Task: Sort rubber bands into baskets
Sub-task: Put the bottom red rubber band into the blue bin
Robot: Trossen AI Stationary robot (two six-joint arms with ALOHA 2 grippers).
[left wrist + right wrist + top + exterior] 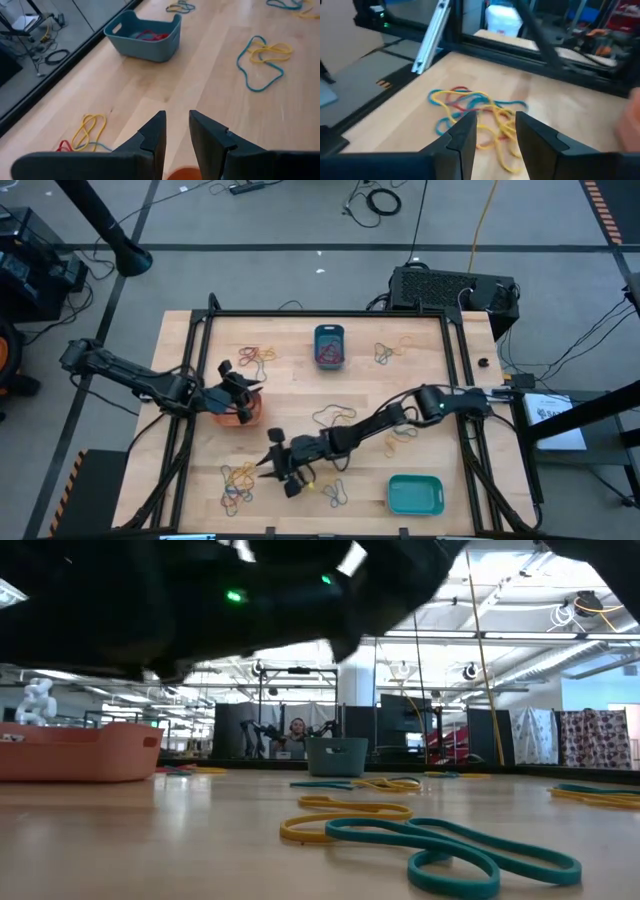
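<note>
Pale wood makes up the counter (300,390), framed in black rail, with grey floor and loose cables around it; across it at counter height a big lit hall shows, with a person seated far back.

Right tool (492,137) hangs low over the near-left part of the counter, its fingers apart with a clear gap and nothing between them; just ahead lies a tangled heap of yellow, red and blue rubber bands (475,112). Left tool (176,137) sits over the orange basket (240,412) at the counter's left, fingers a narrow gap apart and empty.

Farther out, the narrow dark teal-blue basket (329,345) stands at the far middle with red bands inside, and the turquoise basket (415,494) lies at the near right. Other band clusters are scattered between them, thin loops in yellow, blue and red.
</note>
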